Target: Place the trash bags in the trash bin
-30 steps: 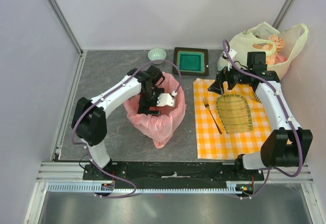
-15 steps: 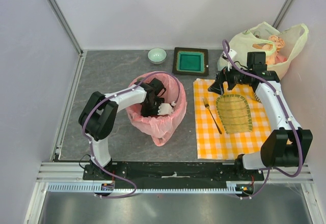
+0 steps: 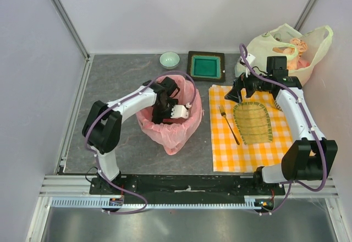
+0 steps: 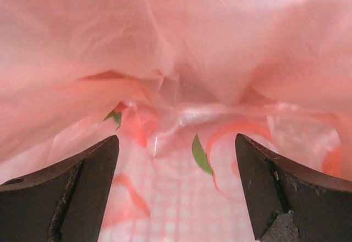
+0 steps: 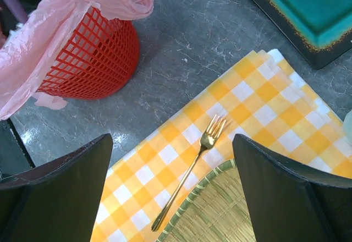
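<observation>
Both left gripper [image 4: 176, 143] and right gripper [image 5: 171, 140] gape empty; pink trash bag [image 3: 170, 135] hides most of the trash bin [image 5: 93, 60].

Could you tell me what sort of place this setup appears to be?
Probably a robotics lab cell staged as a dining table: plain pale walls with aluminium frame posts, an orange-and-white checked cloth with a gold metal fork, and a red plastic mesh wastebasket lined with a thin pink plastic bag.
</observation>
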